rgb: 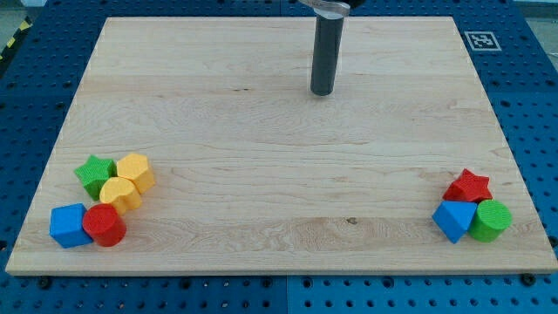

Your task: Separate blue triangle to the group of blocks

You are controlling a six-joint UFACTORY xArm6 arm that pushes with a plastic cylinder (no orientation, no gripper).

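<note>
Five blocks (103,199) cluster bottom left, three blocks (472,209) bottom right.

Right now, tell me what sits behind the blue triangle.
Behind the blue triangle, toward the view's top, the red star touches it. The green cylinder sits at its right. Its contact edges are hidden. My tip is far away.

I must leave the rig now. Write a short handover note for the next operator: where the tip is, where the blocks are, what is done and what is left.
My tip stands near the top centre of the wooden board, far from every block and touching none.
The blue triangle sits at the view's bottom right, packed against the red star and the green cylinder.
At the bottom left lies another cluster: green star, yellow hexagon, yellow heart, blue cube, red cylinder.
Done: nothing visible; the triangle is not yet separated.
Left: bring the tip down to the right cluster and push the triangle clear.
</note>
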